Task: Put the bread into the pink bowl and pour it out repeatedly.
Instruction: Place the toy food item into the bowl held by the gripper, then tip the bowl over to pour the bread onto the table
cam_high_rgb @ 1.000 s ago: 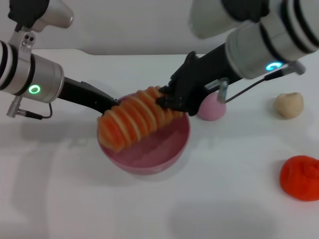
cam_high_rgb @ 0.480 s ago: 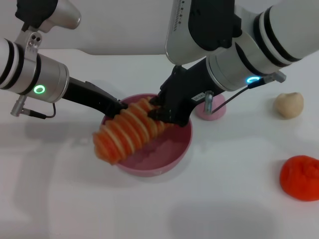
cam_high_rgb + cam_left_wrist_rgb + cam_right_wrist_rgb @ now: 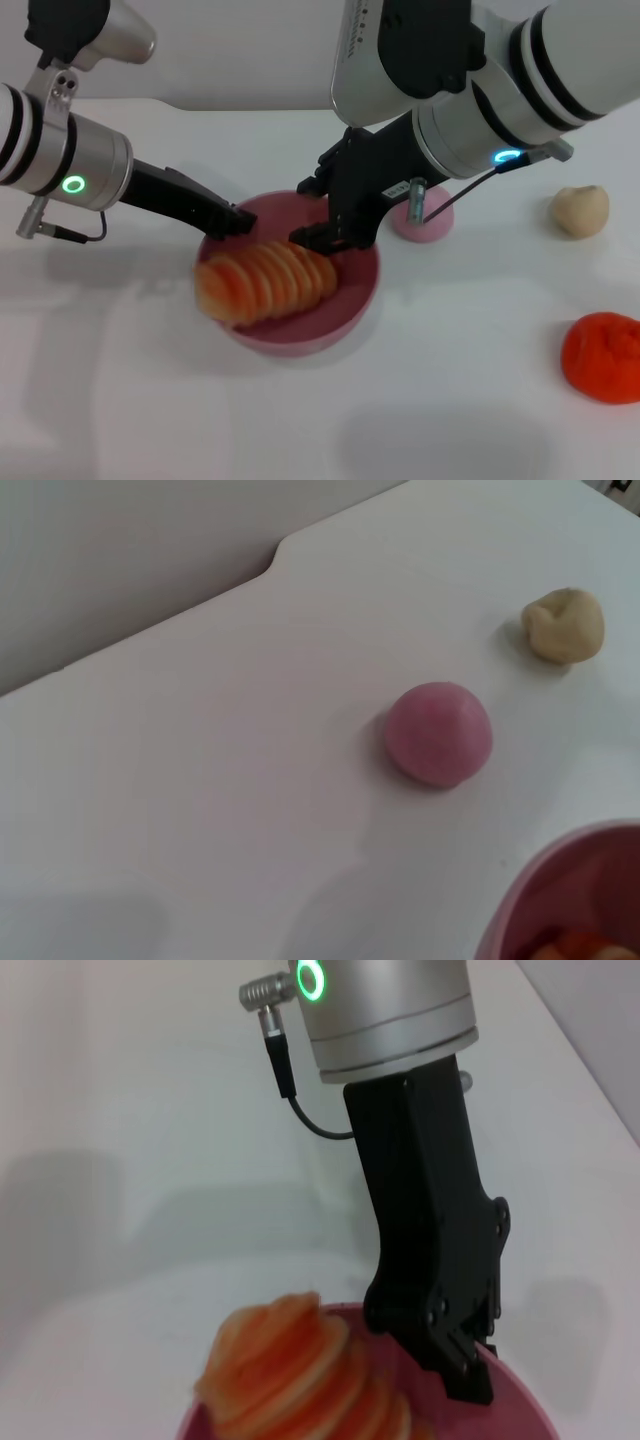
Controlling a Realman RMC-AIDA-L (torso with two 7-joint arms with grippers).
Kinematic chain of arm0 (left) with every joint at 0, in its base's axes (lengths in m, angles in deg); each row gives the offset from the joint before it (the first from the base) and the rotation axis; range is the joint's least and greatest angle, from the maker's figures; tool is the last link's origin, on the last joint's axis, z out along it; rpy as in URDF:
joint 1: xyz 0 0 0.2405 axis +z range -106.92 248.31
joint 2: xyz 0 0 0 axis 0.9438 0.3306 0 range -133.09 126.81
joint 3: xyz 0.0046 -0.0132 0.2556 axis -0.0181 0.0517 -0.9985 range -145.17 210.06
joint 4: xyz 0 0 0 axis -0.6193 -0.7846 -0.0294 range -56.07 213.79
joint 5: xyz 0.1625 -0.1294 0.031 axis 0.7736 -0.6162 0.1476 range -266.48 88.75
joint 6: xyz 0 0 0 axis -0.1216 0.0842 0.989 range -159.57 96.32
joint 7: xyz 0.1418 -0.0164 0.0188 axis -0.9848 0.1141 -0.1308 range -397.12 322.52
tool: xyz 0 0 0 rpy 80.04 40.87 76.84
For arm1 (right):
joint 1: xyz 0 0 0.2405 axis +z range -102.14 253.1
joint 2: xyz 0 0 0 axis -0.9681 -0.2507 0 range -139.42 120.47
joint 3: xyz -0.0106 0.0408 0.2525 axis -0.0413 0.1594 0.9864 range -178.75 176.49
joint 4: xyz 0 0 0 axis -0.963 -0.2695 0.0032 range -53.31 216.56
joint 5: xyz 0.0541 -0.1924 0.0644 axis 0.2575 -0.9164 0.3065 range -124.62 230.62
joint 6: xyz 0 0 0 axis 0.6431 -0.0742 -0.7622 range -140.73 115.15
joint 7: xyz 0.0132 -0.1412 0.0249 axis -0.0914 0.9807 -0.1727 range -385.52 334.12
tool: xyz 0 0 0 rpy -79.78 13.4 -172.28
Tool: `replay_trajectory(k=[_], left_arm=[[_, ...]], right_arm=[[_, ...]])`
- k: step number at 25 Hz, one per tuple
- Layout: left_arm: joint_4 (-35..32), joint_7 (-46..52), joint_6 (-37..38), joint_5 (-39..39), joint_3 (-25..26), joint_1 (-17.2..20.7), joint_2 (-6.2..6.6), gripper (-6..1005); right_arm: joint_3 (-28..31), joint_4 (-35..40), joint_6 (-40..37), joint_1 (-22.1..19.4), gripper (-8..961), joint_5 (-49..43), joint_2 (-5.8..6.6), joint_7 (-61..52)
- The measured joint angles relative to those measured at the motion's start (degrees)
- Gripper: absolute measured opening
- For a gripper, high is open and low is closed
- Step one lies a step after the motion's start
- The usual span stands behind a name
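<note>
The bread (image 3: 265,282), an orange-and-cream ridged loaf, lies in the pink bowl (image 3: 345,300) with one end over the bowl's left rim. Just above the bowl's back half, my right gripper (image 3: 314,212) hangs open and holds nothing. My left gripper (image 3: 235,222) is shut on the bowl's back-left rim. In the right wrist view the bread (image 3: 300,1370) rests beside the left gripper (image 3: 455,1350), which sits on the bowl's rim (image 3: 520,1400). The left wrist view catches only an edge of the pink bowl (image 3: 560,880) with a sliver of bread (image 3: 580,948).
A small pink ball (image 3: 425,220) sits to the right of the bowl, close to my right arm. A tan lump (image 3: 579,210) lies at the far right and a red-orange lump (image 3: 602,357) at the front right. Bare white table lies in front of the bowl.
My right gripper has opened and let go of the bread, which dropped from its tilted hold down into the bowl. The left gripper stays on the rim.
</note>
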Motion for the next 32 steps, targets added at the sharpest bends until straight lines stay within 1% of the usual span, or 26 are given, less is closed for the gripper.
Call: replay_trajectory(k=[2,7,9,10,11,12,13,14,17,19,21,22,23,24,27,29,32], left_arm=[[0.0,0.0,0.0,0.0,0.0,0.0,0.00,49],[0.4,0.0,-0.2,0.1,0.3,0.1,0.14,49],[0.5,-0.1,-0.4,0.1,0.3,0.2,0.19,49],[0.5,-0.1,-0.9,0.1,0.4,0.4,0.24,49],[0.5,-0.2,-1.3,0.1,0.5,0.4,0.23,49],[0.5,-0.2,-1.3,0.1,0.5,0.4,0.23,49],[0.5,-0.2,-1.3,0.1,0.5,0.4,0.23,49],[0.5,-0.4,-2.2,0.1,0.4,0.6,0.12,49],[0.5,-0.8,-2.8,0.0,0.0,0.6,0.00,49],[1.0,-1.2,-4.6,-0.3,-0.6,0.6,-0.13,49],[1.5,-1.3,-5.4,-0.4,-0.9,0.6,-0.16,49],[1.8,-1.5,-5.8,-0.6,-1.0,0.6,-0.17,49],[2.2,-1.9,-6.3,-0.9,-1.1,0.6,-0.19,49],[2.6,-2.3,-6.8,-1.4,-1.2,0.6,-0.24,49],[3.8,-3.6,-8.5,-3.8,-2.1,0.6,-0.31,49],[4.3,-4.4,-9.6,-5.1,-2.8,0.7,-0.28,49],[4.6,-5.4,-11.5,-6.2,-4.6,0.9,-0.32,49]], right_arm=[[0.0,0.8,-0.1,-0.2,495,0.0,-0.02,-0.1],[0.8,5.2,0.6,-2.3,498,0.0,-0.20,-0.2],[2.0,8.3,4.7,-5.1,498,0.3,-0.36,-0.2],[2.0,8.3,4.7,-5.1,498,0.3,-0.36,-0.2],[2.5,9.2,7.6,-6.5,497,0.5,-0.44,-0.1],[2.8,9.4,13.5,-9.0,497,1.3,-0.60,0.5],[2.9,8.9,17.3,-10.3,497,2.1,-0.69,1.2],[2.9,8.9,17.3,-10.3,497,2.1,-0.69,1.2],[2.9,6.0,27.8,-13.6,497,6.9,-0.86,4.3],[2.6,3.6,34.1,-16.0,498,13.3,-0.86,7.9],[1.8,1.6,39.2,-18.4,498,21.6,-0.76,13.9],[0.3,-0.4,43.3,-20.8,498,32.5,-0.57,22.8],[-0.5,-1.3,44.8,-21.8,498,37.2,-0.50,27.3],[-0.5,-1.3,44.8,-21.8,498,37.2,-0.50,27.3],[-2.3,-3.6,47.3,-24.9,498,52.9,-0.46,44.3],[-2.7,-5.2,47.5,-26.8,498,63.0,-0.56,55.1],[-2.8,-8.4,46.3,-29.1,499,81.0,-0.55,71.5]])
